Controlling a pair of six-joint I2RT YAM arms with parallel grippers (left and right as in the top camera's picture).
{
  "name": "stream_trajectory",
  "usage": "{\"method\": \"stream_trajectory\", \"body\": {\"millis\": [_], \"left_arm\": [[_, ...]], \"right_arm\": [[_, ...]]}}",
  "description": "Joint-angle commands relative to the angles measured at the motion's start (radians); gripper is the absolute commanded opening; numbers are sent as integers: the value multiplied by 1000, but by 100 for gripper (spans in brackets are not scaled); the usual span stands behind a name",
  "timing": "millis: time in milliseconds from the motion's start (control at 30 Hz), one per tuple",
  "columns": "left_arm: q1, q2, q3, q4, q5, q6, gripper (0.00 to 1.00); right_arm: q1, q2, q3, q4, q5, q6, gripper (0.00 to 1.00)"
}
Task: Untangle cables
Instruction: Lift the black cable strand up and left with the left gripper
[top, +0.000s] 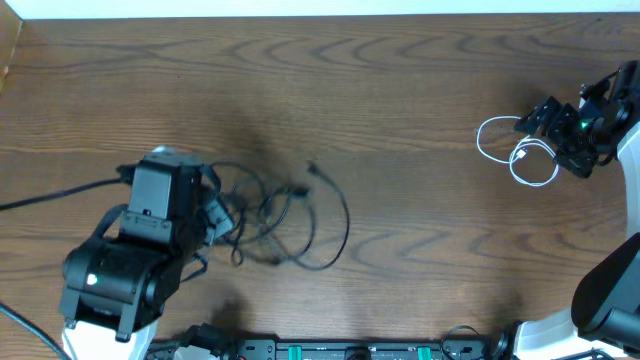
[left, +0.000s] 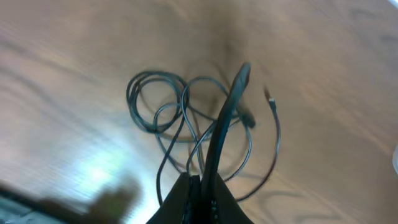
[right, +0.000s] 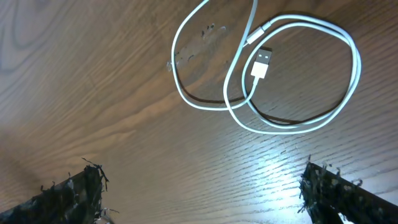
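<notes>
Bare table (top: 420, 210) between black tangle (top: 270, 208) and white cable (right: 262, 62), seemingly unobstructed.

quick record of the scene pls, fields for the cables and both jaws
black cables: tangled bunch, left of centre, hanging from the left jaws
white cable: loose loops lying flat, far right, apart from the black ones
left jaws: shut on one black cable
right jaws: open, near the white cable, holding nothing
progress: white cable separated, black cables not yet untangled

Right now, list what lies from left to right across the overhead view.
left arm → black cables, tangled → white cable, looped → right arm
</notes>
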Motion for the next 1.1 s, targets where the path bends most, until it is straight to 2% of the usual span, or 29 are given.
{"method": "stream_trajectory", "body": {"millis": [0,167,400,567,600,667,767,833,933,1067], "left_arm": [[5,10,-1,-46,-87,23,8],[5,46,-3,-73,-87,24,8],[5,125,-3,-74,-84,24,8],[5,200,-3,-74,9,25,8],[5,235,-3,-74,60,31,8],[5,271,-3,-74,68,31,8],[5,326,-3,-61,68,31,8],[4,364,-3,-51,71,31,8],[4,414,-3,-29,72,32,8],[4,451,-3,64,85,60,8]], "right_arm": [[2,3,8,-1,-5,-12,99],[2,3,8,-1,-5,-12,99],[2,3,8,102,5,-6,99],[2,3,8,96,-32,1,99],[2,3,8,92,-92,17,99],[2,3,8,57,-127,19,99],[4,3,4,-82,-148,18,99],[19,3,-9,-148,-191,-42,99],[71,3,-34,-203,-220,-217,99],[175,3,-87,-205,-238,-238,99]]}}
